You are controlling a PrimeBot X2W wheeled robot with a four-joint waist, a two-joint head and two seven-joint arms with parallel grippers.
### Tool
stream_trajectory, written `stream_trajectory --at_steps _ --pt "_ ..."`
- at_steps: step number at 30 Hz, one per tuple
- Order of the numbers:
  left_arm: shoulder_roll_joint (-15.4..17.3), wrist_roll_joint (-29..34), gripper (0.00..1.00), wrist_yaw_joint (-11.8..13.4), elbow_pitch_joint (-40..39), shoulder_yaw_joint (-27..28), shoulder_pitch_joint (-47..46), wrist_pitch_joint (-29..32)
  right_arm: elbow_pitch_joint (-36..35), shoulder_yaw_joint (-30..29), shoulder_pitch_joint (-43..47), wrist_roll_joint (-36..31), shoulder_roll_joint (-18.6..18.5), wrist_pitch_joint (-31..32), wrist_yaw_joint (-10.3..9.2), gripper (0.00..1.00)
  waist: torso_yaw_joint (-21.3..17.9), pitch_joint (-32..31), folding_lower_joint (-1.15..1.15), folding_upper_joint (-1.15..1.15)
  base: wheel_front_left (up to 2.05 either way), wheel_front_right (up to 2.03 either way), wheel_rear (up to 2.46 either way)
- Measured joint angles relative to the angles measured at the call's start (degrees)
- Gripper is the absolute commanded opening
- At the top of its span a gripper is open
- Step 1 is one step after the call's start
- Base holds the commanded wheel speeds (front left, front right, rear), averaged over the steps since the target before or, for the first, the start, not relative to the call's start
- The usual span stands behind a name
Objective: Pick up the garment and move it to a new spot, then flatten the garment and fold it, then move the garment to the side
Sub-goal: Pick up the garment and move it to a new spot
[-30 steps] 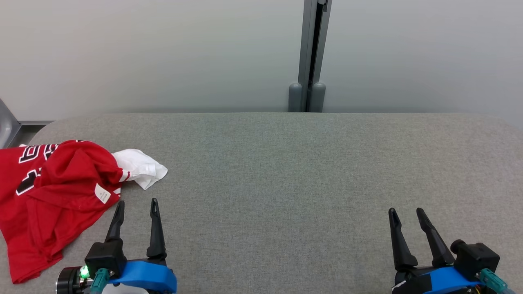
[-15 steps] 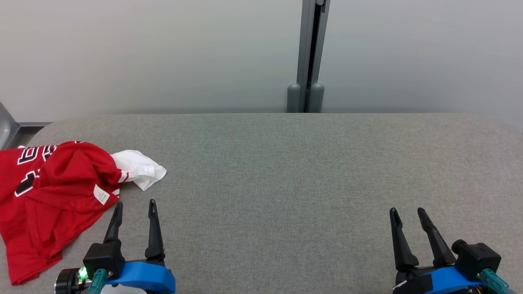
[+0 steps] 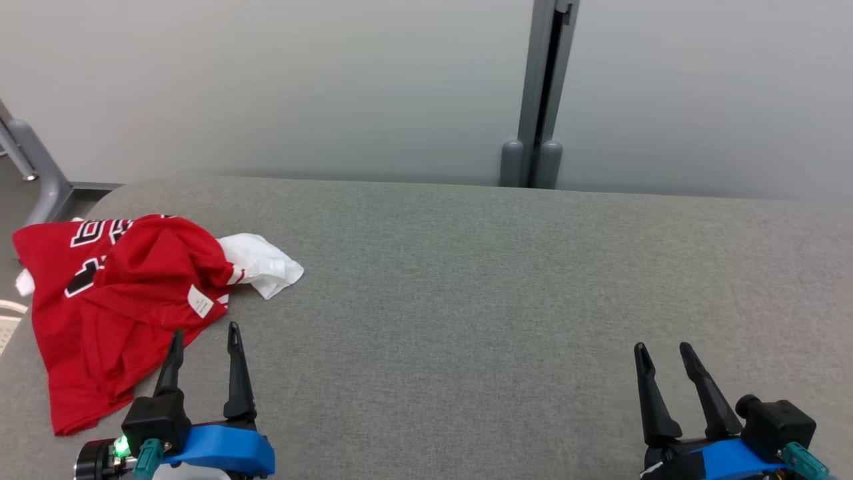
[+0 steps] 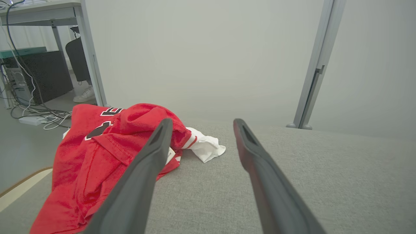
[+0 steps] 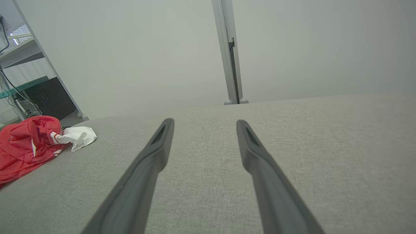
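Note:
The garment (image 3: 113,300) is a red jersey with black-and-white lettering and a white sleeve, lying crumpled at the left end of the grey table (image 3: 466,280). Its left edge hangs over the table's side. My left gripper (image 3: 204,331) stands open just in front of it, fingertips a short way from its near hem, holding nothing. In the left wrist view the garment (image 4: 107,152) lies ahead and to the left of the left gripper (image 4: 201,123). My right gripper (image 3: 661,347) is open and empty at the near right, far from the garment (image 5: 29,143), which lies far to the left of it (image 5: 204,122).
A grey partition wall with a vertical post (image 3: 540,100) runs behind the table. Past the table's left end are a metal leg (image 3: 40,173), a desk, a black box (image 4: 42,78) and cables on the floor. The padded surface stretches bare to the right of the garment.
The head camera has turned left, so the whole picture has shifted right. The left gripper has drawn a little nearer the garment. The right gripper holds its place. Both stay open.

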Motion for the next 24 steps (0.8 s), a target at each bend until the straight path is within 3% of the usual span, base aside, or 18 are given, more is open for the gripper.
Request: stream_trajectory --at_steps 24 --pt "0.86 -1.25 1.0 1.75 -3.71 2.85 1.34 -0.04 -0.35 1.22 -0.22 0.18 0.0 -0.01 0.01 1.0 16.52 1.44 0.0 0.0 0.0 0.0 0.0"
